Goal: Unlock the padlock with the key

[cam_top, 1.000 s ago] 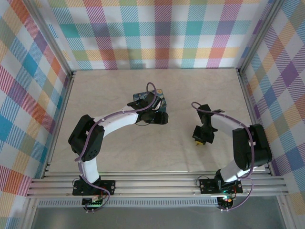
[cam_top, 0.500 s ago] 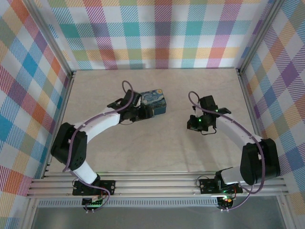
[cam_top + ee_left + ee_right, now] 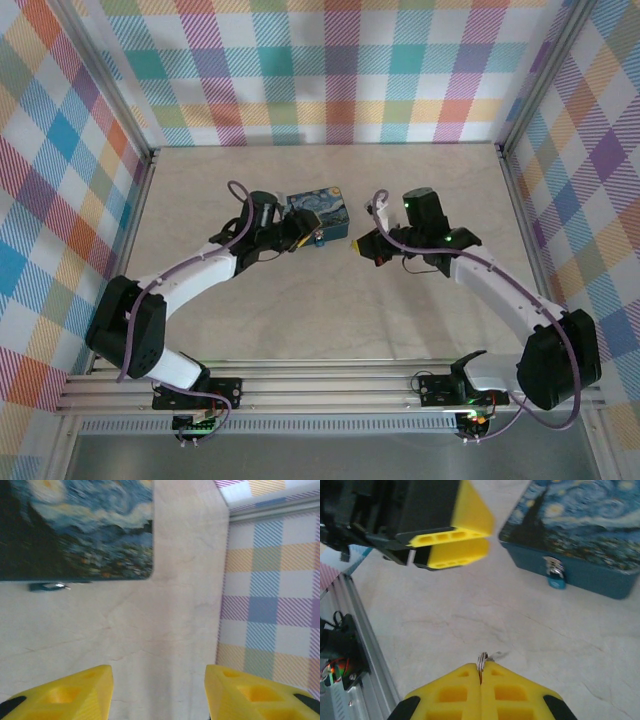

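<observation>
right pincer (image 3: 481, 674) is pressing its yellow hollow-celled plastic fingertips together, pinching the key (image 3: 482, 659). Only a thin silvery ring is poking out of the seam at the tips, so I can't tell the blade's shape.

The padlock (image 3: 554, 576) is sitting ahead of that pincer and off to its right, well apart from the tips. It's small, with a shiny silver top over a blue body, and it's hanging on the front wall of the box (image 3: 580, 525). The box is a rounded-corner teal tin, its lid printed with a swirling starry-night painting in blue with yellow swirls.

left pincer (image 3: 159, 676) is standing with its fingers spread, gripping nothing, with only the table (image 3: 165, 605) showing between them, pale marbled beige. From its own camera the box is lying ahead and to the left. The padlock is peeking out just under the box's near edge, well clear of the fingertips.

In the right wrist view the left pincer's fingers (image 3: 455, 555) are hovering ahead-left of the right pincer, near the box's front.
</observation>
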